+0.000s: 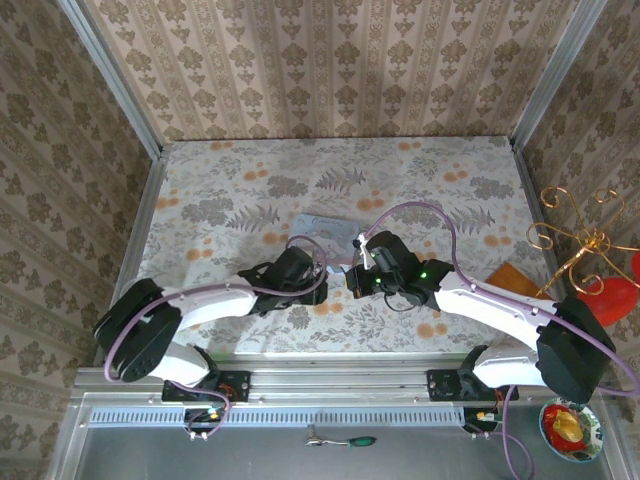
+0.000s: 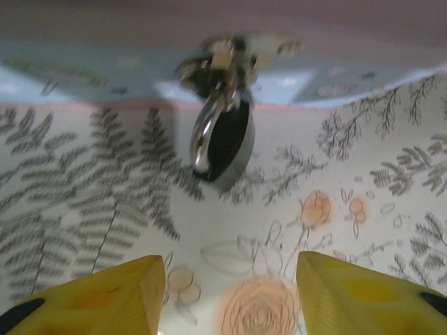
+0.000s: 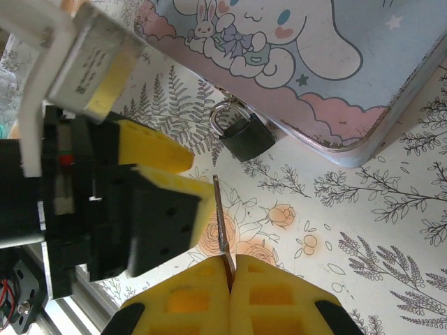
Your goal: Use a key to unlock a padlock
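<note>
Floral cloth covers the worktop (image 1: pixel 440 180), with patterned wallpaper on three sides. Near the middle lies a pale-blue cartoon tin (image 1: pixel 330 228), and both arms reach in to meet at its 6 o'clock edge.

The padlock (image 3: pixel 244 137) is small and dark. It lies on the cloth against the tin's rim, with its silvery shackle hooked up into the tin's clasp. In the left wrist view it sits at 12 o'clock from the left jaws, tilted, with its body pointing down toward 6 o'clock.

The left jaws stand apart and hold nothing; their yellow fingers (image 2: pixel 105 300) show bare cloth between them, short of the padlock. In the right wrist view they come in from 9 o'clock, near the key's tip.

The right jaws are pressed together, clamped on the key (image 3: pixel 222 223). Its thin blade sticks out toward 12 o'clock, edge-on. The tip is near the padlock's body but not touching it, with a strip of cloth between them.

A green-handled ratchet wrench lies on the front rail at 6 o'clock.
</note>
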Controlling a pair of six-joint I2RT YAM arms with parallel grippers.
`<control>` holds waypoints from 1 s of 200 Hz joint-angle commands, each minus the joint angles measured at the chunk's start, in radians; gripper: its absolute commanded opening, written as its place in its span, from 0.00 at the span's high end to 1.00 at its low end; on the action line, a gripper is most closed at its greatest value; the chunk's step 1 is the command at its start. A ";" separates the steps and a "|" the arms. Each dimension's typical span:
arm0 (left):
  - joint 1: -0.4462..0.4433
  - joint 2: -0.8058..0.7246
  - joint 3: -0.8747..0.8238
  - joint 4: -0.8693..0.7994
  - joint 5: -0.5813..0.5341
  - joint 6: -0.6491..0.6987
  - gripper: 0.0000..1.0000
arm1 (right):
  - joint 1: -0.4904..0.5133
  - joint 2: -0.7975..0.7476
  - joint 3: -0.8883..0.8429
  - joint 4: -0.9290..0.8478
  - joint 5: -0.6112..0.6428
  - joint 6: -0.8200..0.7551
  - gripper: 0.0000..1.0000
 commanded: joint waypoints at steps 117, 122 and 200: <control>0.059 0.269 0.274 -0.099 -0.064 0.143 0.43 | 0.005 -0.021 -0.033 -0.005 0.035 -0.033 1.00; 0.059 0.271 0.271 -0.102 -0.068 0.147 0.43 | 0.005 -0.020 -0.032 -0.004 0.036 -0.033 1.00; 0.070 0.327 0.248 -0.067 -0.058 0.156 0.60 | 0.005 -0.004 -0.023 0.004 0.030 -0.026 1.00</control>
